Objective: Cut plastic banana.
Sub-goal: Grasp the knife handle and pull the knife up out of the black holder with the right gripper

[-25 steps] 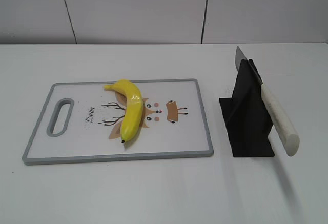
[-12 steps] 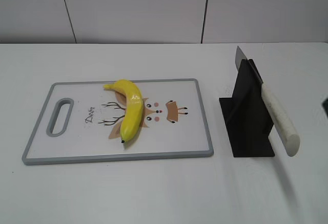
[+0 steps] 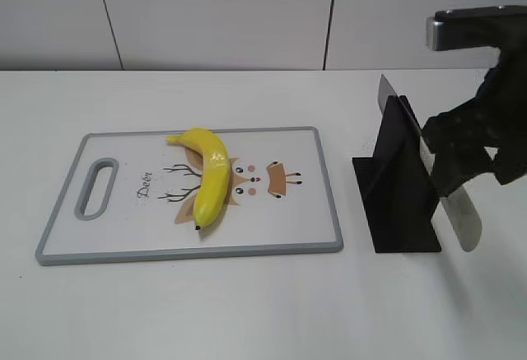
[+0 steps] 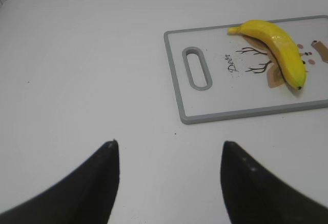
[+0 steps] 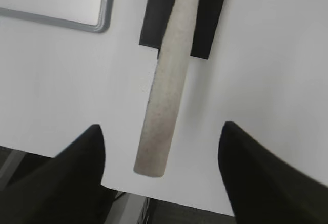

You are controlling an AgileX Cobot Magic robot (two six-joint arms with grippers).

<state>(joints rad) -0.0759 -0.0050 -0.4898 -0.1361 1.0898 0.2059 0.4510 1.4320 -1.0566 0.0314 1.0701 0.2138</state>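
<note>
While the banana (image 3: 207, 177) lay on the cutting board (image 3: 313, 212) at centre left, the right gripper (image 5: 161, 131), jaws spread, hung over the knife (image 5: 164, 106) in its black stand (image 3: 395, 187) at right. The left gripper (image 4: 169, 152) was open too.

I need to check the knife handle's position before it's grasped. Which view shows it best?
The right wrist view: the knife's long white handle runs unobstructed between the open fingers. In the exterior view the right gripper partly covers it; the left wrist view misses it.

left tool (image 4: 166, 149) open, right tool (image 5: 161, 131) open
</note>
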